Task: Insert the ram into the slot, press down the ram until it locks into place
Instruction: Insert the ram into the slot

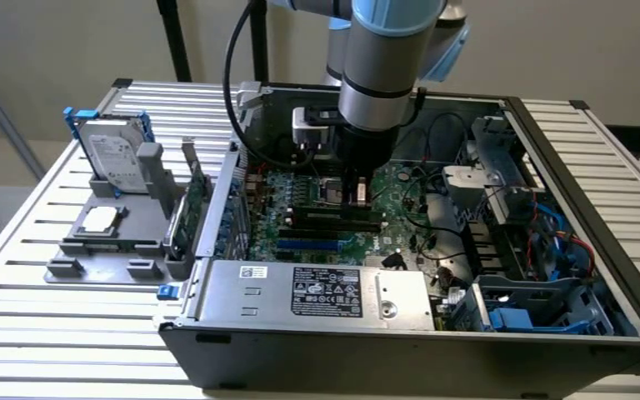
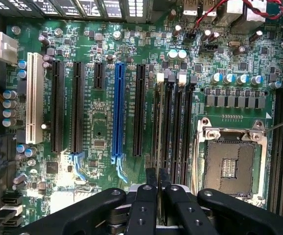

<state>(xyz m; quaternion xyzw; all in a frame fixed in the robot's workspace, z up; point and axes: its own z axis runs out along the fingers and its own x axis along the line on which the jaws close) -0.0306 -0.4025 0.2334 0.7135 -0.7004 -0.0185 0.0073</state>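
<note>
Open computer case (image 1: 409, 358) on slatted table (image 1: 31, 333), claw (image 2: 157, 183) pinched narrow on ram (image 2: 159, 132), edge-on in slot (image 2: 160, 87)

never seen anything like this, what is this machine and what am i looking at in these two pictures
This is a robot arm reaching into an open desktop computer case that lies on a slatted metal table. The exterior view is taken from a camera off the arm. The wrist view comes from a camera on the arm, looking down at the green motherboard. The black end effector has its fingers pinched on the ram, a thin memory stick seen edge-on, lined up along the slot. I cannot tell whether it has locked. On the exterior view's left, a grey holder carries a hard drive, a processor chip and an upright expansion card.
</note>
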